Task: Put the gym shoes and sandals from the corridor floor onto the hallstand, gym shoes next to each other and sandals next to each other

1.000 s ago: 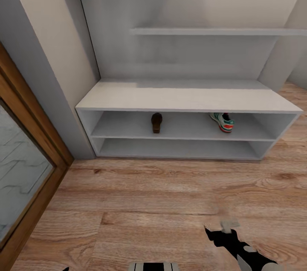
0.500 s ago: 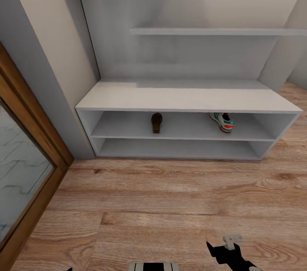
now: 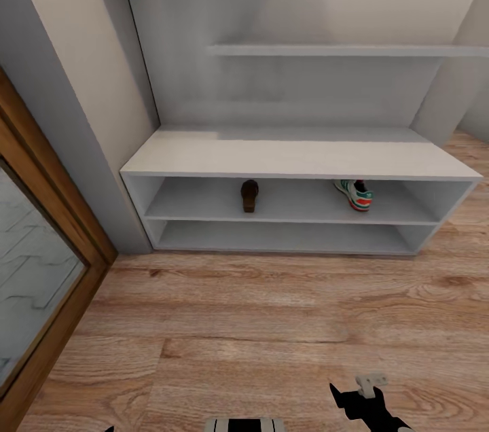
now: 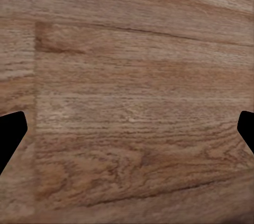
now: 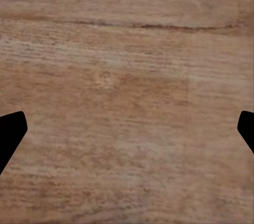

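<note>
One sandal [image 3: 249, 195] and one sneaker [image 3: 356, 193] sit well apart on the upper open shelf of the shoe rack [image 3: 299, 159], so their partners are presumably elsewhere. The left gripper [image 4: 127, 129] and the right gripper [image 5: 127, 129] hang spread and empty over bare floor [image 3: 238, 323]. The sensible move is probably to turn and find the missing shoes, then set each beside its match.
</note>
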You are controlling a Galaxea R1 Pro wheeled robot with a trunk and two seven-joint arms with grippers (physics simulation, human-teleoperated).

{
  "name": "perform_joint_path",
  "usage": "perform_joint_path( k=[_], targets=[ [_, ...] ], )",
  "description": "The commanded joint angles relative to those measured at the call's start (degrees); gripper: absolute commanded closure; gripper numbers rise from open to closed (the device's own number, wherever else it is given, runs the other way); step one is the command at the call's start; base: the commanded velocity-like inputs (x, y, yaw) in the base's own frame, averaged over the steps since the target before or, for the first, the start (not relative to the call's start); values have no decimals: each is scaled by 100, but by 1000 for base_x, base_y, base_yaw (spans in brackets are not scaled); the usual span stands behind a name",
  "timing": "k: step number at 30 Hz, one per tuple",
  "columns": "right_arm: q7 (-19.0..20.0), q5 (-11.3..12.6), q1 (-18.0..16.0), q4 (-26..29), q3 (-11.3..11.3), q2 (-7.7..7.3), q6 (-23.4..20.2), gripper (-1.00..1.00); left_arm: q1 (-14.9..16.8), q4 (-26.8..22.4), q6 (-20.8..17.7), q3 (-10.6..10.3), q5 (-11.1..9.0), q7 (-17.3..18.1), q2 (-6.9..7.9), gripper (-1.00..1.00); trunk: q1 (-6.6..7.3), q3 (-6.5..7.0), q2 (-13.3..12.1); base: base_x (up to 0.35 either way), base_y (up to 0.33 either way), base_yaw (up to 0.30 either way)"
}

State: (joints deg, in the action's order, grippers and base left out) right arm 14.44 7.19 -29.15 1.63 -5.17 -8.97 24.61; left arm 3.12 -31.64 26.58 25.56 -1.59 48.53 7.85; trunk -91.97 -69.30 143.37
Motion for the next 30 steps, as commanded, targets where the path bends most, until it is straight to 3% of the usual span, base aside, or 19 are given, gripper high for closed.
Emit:
perform_joint_path(
  k=[1,10,30],
  targets=[
    [25,62,-3,-6,-46,-1,17,-100,4,5,5,19,-18,42,0,-100,1,-4,2,0,0,0],
    [24,63,-3,-13,-46,0,17,-100,4,7,5,15,-18,42,-2,-100,1,-4,2,0,0,-112],
    [24,66,50,-12,-37,0,18,-100,4,13,5,7,17,42,-20,-100,1,-4,2,0,0,-267]
  ],
)
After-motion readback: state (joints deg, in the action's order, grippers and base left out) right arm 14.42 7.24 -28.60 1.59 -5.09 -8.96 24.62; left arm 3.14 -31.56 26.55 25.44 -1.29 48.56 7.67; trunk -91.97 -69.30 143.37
